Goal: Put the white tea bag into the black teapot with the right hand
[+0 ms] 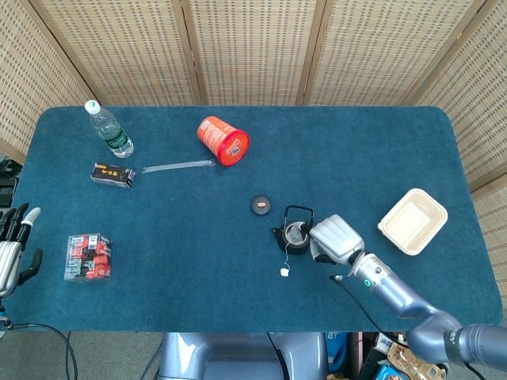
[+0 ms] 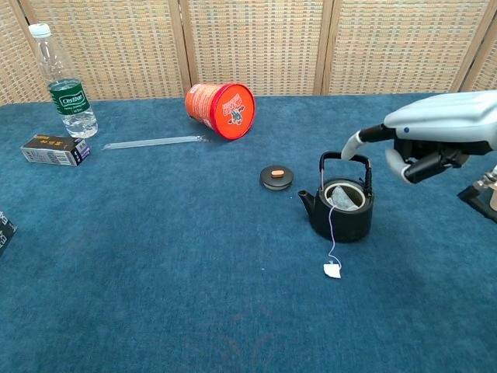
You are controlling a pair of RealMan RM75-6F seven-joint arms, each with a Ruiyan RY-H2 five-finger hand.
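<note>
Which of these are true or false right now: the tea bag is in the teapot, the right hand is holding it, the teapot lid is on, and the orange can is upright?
1. The white tea bag sits inside the black teapot, its string hanging down the outside. True.
2. The right hand holds the tea bag. False: it is raised above the teapot, holding nothing.
3. The lid is on the teapot. False: it lies on the table beside the pot.
4. The orange can stands upright. False: it lies on its side.
</note>
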